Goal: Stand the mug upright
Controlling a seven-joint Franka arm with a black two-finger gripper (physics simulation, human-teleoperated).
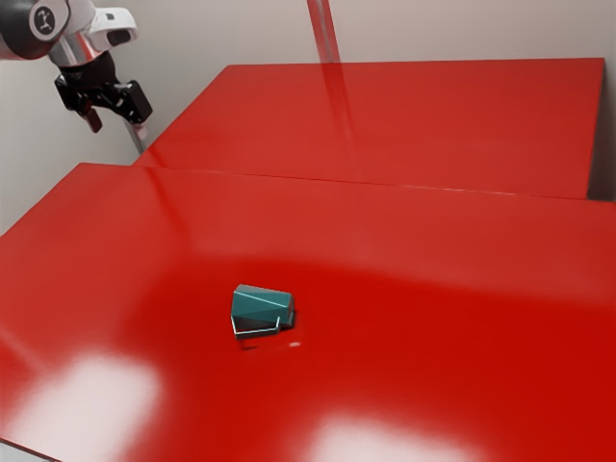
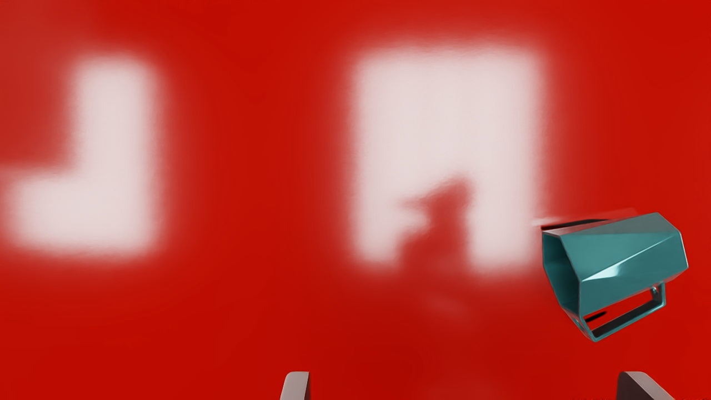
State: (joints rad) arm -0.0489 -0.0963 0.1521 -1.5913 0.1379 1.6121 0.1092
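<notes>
My gripper (image 1: 117, 125) hangs in the air at the exterior view's upper left, well away from the mug. The teal faceted mug (image 1: 260, 310) lies on its side on the red table. In the wrist view the mug (image 2: 627, 255) shows its dark mouth at one end and its angular handle along one side. The gripper (image 2: 462, 386) is open, its two fingertips wide apart with nothing between them.
The glossy red table (image 1: 414, 260) carries bright light reflections. Behind it stands a second red surface (image 1: 462, 115), with a pale wall (image 1: 462, 29) beyond.
</notes>
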